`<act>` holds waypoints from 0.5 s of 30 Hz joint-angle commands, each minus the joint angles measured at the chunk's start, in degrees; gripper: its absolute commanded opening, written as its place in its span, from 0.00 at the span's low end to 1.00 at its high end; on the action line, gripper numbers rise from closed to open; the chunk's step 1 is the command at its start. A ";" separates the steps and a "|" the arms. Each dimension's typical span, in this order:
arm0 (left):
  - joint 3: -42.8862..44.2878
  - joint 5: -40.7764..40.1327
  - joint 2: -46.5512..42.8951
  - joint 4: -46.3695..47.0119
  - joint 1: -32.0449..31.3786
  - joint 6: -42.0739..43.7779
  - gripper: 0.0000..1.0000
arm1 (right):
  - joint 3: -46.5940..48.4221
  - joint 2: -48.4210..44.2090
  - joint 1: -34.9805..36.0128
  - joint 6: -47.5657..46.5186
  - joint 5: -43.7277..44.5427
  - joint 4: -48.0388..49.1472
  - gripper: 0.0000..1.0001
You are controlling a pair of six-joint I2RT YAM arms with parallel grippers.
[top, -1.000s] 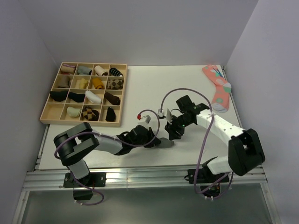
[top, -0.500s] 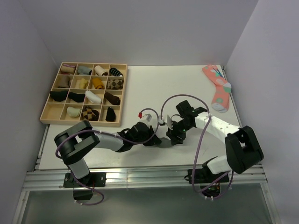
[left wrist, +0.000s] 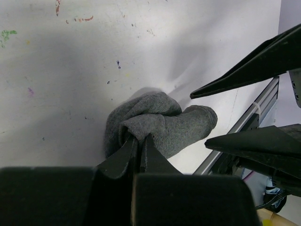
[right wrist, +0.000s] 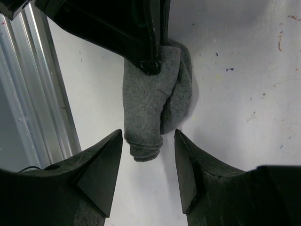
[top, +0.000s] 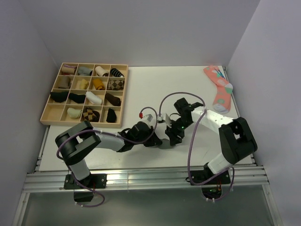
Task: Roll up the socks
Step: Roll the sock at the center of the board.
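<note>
Two risks stand out to me. My left fingers (left wrist: 138,143) are narrow, pinched shut on only a fold at one end of the dark grey socks (left wrist: 164,125). That thin bite could slip if anything tugs the bundle, and the loose, half-made roll would fall open. My right fingers (right wrist: 148,136) are spread wide and straddle the free end, with black finger bodies from both arms crowded into the same small patch. Closing or twisting carelessly could knock one set against the other, or catch just the tip of the knit instead of the whole thickness.

The socks (top: 165,143) lie on the white counter (top: 155,89), between the two arms and close to its near edge by the metal rail. A push towards the near side could send them over the edge.

From the right wrist, the socks (right wrist: 153,103) form a short, lumpy bundle. Its long axis runs roughly left to right in the scene. The pinched end is on the left, and the rounded free end points right into the gap between my open right fingers.
</note>
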 commanded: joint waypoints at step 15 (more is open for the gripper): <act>-0.62 -1.22 4.27 -9.69 0.13 3.44 0.00 | 4.58 8.84 1.31 5.72 2.83 -0.25 0.36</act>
